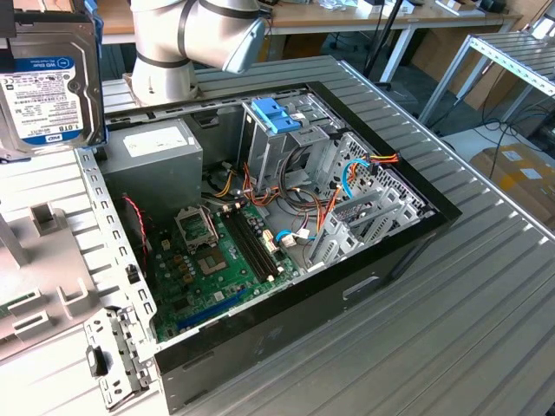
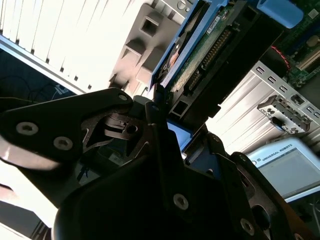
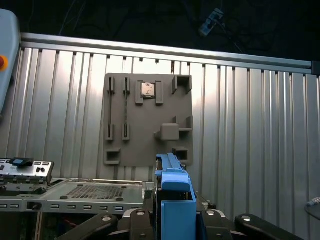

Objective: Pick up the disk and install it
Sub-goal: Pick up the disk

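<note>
The disk (image 1: 48, 82) hangs high at the exterior view's left, above the table beside the open computer case (image 1: 381, 260), with its white-and-blue label facing the camera. In the first wrist view my gripper (image 3: 172, 220) is shut on the disk (image 3: 173, 192): its blue carrier rail stands edge-on between the black fingers (image 3: 125, 222). The second wrist view shows the disk's green circuit-board underside (image 2: 210, 50) and blue rail clamped in the gripper (image 2: 165, 115).
Inside the case sit a grey power supply (image 1: 156, 147), the motherboard (image 1: 217, 251), cables and a drive cage with a blue bracket (image 1: 276, 113). A grey fixture plate (image 3: 147, 120) lies on the ribbed table below. The arm's base (image 1: 165, 61) stands behind the case.
</note>
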`<state>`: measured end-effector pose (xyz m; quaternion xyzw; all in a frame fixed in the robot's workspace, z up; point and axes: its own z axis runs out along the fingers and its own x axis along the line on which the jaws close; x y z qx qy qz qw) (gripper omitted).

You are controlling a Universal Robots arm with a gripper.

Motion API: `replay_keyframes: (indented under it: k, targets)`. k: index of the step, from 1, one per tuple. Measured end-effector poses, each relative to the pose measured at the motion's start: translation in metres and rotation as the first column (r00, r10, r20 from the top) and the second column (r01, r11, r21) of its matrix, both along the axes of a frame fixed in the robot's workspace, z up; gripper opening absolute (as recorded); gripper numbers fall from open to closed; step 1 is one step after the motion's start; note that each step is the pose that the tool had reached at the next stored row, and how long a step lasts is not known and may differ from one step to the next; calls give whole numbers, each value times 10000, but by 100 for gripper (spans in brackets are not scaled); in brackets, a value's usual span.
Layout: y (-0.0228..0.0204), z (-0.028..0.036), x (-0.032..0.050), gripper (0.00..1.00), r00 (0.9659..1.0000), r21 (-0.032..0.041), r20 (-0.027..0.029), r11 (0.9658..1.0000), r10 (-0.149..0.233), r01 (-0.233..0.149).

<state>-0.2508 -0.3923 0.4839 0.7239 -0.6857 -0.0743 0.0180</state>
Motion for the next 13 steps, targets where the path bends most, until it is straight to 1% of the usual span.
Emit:
replay_keyframes:
  k: [3, 13]
  targets:
    - [0, -4, 41, 37, 10000, 0, 0, 10000, -1, 1]
    - [0, -12, 117, 37, 10000, 1, 1, 10000, 0, 0]
